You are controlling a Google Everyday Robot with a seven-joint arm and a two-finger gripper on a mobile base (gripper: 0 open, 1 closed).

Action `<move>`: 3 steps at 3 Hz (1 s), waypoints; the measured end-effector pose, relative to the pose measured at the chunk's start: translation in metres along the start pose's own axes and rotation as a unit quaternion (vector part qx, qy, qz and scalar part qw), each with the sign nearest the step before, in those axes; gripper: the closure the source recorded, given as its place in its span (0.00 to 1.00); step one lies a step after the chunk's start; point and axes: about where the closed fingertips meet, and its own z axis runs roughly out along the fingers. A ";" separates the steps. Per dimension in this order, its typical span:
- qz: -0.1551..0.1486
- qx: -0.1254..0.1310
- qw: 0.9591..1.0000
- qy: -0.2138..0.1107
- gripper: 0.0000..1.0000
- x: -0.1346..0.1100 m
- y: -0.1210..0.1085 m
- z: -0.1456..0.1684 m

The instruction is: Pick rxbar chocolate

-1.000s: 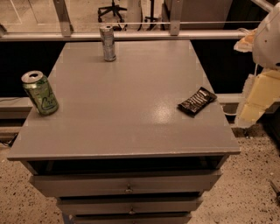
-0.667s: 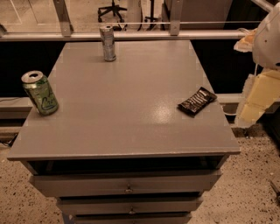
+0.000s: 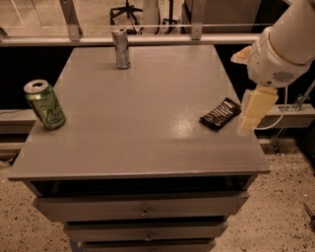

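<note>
The camera view looks down at an angle on a grey counter (image 3: 147, 123) with a slightly glossy top. The bar (image 3: 221, 114), in a black wrapper with pale lettering, lies flat on the counter near its right edge, about halfway between the front and back edges. It is turned slantwise, with one end pointing toward the counter's back right corner. Nothing touches it.

The hand (image 3: 252, 112) hangs just outside the counter's right edge, level with the stretch of edge where the bar lies. It is close to the bar but apart from it. It shows as a cream-coloured piece pointing downward below the white, rounded arm (image 3: 281, 47), which comes in from the upper right, above and beyond the counter's back right corner. Whether the hand is wide or narrow cannot be told from this angle.

A green can (image 3: 45, 105) stands upright at the counter's left edge, roughly midway along it. A silver can (image 3: 121, 48) stands upright near the counter's back edge, left of centre. Both are well apart from the bar.

Under the counter's front edge are stacked drawers (image 3: 142, 209), each with a small knob. A speckled floor (image 3: 280, 211) surrounds the counter's foot. A pale rail (image 3: 162, 39) runs behind the counter's back edge, with a chair base (image 3: 126, 10) beyond it.
</note>
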 end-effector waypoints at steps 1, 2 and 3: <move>-0.049 -0.009 0.999 0.003 0.00 -0.005 -0.039 0.050; -0.063 -0.023 0.998 0.004 0.00 0.000 -0.057 0.076; -0.064 -0.042 0.997 0.002 0.00 0.011 -0.063 0.097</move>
